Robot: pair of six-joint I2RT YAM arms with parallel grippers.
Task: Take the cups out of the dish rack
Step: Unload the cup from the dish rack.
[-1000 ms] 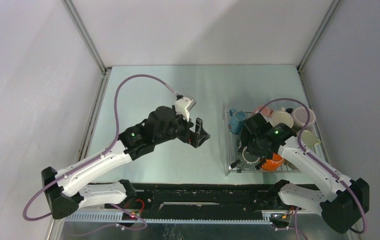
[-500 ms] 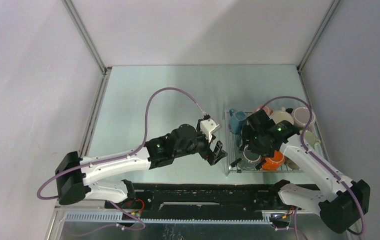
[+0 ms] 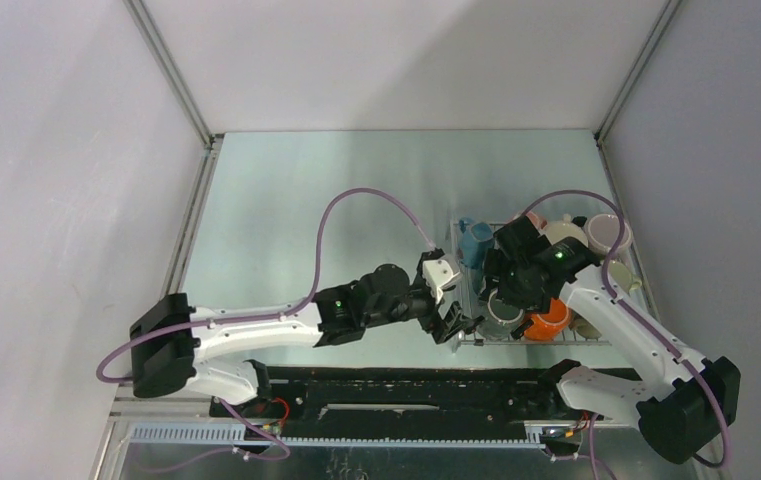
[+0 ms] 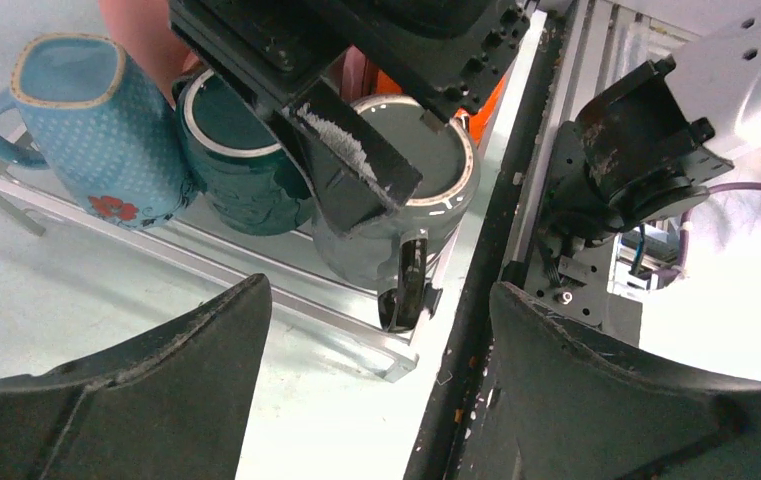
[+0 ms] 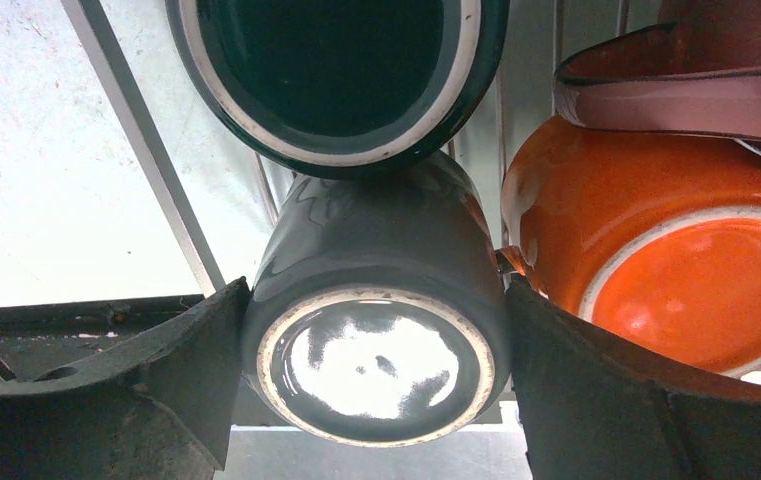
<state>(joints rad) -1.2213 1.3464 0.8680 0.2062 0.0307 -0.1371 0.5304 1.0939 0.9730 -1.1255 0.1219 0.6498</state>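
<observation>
left claw point(image 4: 378, 300): jaws wide, nothing in them. Dead ahead, just off the tips, is the grey mug point(image 4: 366, 255). Its handle point(image 4: 404, 285) points back at the claw, lined up with the gap and touching neither finger. The mug stands mouth down in the corner of the dish rack point(image 5: 141, 135) nearest this claw, and the rack's rail crosses just under the handle.

Right of the claw: black frame rail point(image 4: 496, 250) along the table edge, with the right arm's base point(image 4: 636, 150) beyond it. Tight on that side.

right claw point(image 5: 376, 300) sits over the same mug from above and is closed across its body, one finger each side, no gap visible at either pad. Its nearer finger point(image 4: 356, 170) is on the open side of the grey mug, clear of the dark teal mug point(image 4: 241, 170). The teal one touches the grey one, ahead-left of the left claw. Just beside the right claw's other finger is the orange mug point(image 5: 646, 240), with a pink mug point(image 5: 696, 90) overlapping it.

Further ahead-left: blue dotted mug point(image 4: 76, 120) with a red flower, against the teal one, handle turned away from it.

Far end of the rack, well past both claws: cream mug point(image 3: 564, 237), lilac mug point(image 3: 608, 233), pale green mug point(image 3: 623, 277). Every cup in view is in the rack. The table point(image 3: 336, 200) lies behind the left claw.
</observation>
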